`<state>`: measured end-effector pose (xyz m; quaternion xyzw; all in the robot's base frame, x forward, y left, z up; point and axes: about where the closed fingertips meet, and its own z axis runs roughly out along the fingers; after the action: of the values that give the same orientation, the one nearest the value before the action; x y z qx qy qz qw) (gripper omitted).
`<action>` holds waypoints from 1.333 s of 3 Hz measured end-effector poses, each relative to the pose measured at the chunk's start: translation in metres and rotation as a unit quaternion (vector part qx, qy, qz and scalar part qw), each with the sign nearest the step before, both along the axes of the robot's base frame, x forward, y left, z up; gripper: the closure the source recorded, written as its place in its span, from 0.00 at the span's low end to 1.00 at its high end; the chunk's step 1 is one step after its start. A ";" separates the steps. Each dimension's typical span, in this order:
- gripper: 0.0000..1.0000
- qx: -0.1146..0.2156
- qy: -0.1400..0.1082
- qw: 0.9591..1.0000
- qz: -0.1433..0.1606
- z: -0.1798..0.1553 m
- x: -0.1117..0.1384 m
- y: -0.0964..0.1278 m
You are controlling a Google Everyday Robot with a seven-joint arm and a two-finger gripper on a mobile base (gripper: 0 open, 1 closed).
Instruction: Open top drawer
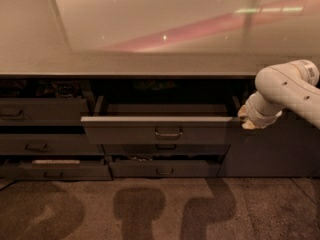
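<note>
The top drawer (160,129) is the wide dark grey front in the middle of the cabinet, pulled out toward me, with a small loop handle (168,133) at its centre. Its tray shows behind the front, with thin sides. My white arm comes in from the right. My gripper (246,120) is at the drawer's right end, next to the front's right corner, well to the right of the handle. Its tips are visible below the wrist.
A pale countertop (150,59) runs above the cabinet. Narrower dark drawers (40,111) stack at the left. Slimmer drawer fronts (165,168) sit below the top drawer. A plain dark panel (270,154) is at the right. Brown carpet (150,209) lies in front.
</note>
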<state>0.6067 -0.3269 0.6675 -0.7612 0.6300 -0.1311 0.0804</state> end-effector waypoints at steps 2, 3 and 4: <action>1.00 0.001 0.000 1.000 0.003 0.001 -0.008 -0.002; 1.00 0.001 0.000 1.000 0.003 0.004 -0.008 -0.002; 1.00 0.002 0.000 1.000 0.006 0.004 -0.017 -0.004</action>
<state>0.5900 -0.3305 0.6713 -0.7647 0.6257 -0.1298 0.0828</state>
